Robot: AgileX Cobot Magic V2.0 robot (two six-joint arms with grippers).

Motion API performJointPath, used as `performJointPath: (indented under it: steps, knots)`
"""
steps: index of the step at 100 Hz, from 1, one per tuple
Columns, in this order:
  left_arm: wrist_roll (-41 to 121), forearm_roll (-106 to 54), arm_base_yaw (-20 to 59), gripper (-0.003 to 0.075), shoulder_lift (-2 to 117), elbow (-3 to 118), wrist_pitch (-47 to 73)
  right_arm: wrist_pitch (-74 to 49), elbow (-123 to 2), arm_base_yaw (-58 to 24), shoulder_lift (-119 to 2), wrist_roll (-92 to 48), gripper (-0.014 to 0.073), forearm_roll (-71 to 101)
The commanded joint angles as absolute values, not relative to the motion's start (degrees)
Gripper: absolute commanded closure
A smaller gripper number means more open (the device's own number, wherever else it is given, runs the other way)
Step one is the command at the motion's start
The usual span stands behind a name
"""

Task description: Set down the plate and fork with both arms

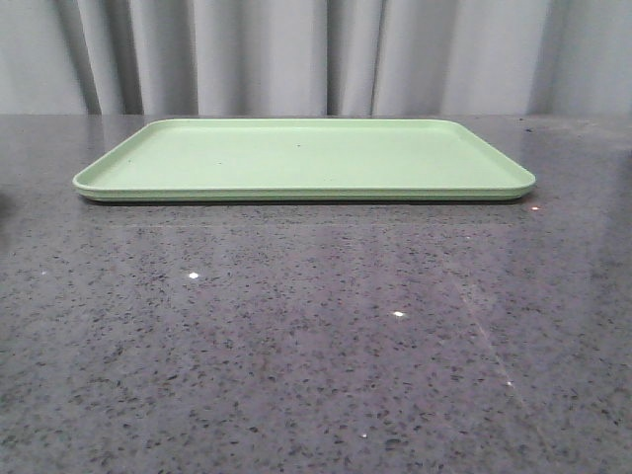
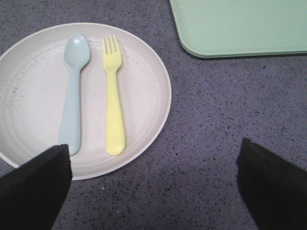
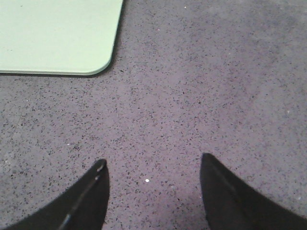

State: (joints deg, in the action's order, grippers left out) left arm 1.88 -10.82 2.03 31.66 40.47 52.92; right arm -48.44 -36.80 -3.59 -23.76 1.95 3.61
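The cream plate (image 2: 144,86) lies on the speckled dark countertop (image 2: 211,120) just ahead of the left gripper (image 2: 153,184), beyond one of its fingers. On the plate the yellow fork (image 2: 113,96) lies beside a pale blue spoon (image 2: 73,91). Farther ahead sits the light-green tray (image 2: 240,26). Both the left gripper and the right gripper (image 3: 153,191) are spread wide, holding nothing.
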Motion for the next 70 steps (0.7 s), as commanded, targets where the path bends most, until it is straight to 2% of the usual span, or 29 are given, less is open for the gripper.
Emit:
performJointPath:
  steps: [1, 37, 70]
  knots:
    - [0.8, -11.5, 1.9, 0.0073, 32.2, 42.3, 48.6, -44.5, -38.7, -3.3, -24.7, 1.6, 0.0155, 3.7]
    - [0.8, -9.0, 1.9, 0.0128, 32.2, 42.3, 47.8, -44.2, -38.7, -3.3, -24.7, 1.6, 0.0155, 3.7]
    - [-4.8, 6.3, 1.9, 0.0134, 34.5, 48.0, 49.7, -42.5, -38.7, -3.3, -24.7, 1.6, 0.0155, 3.7]
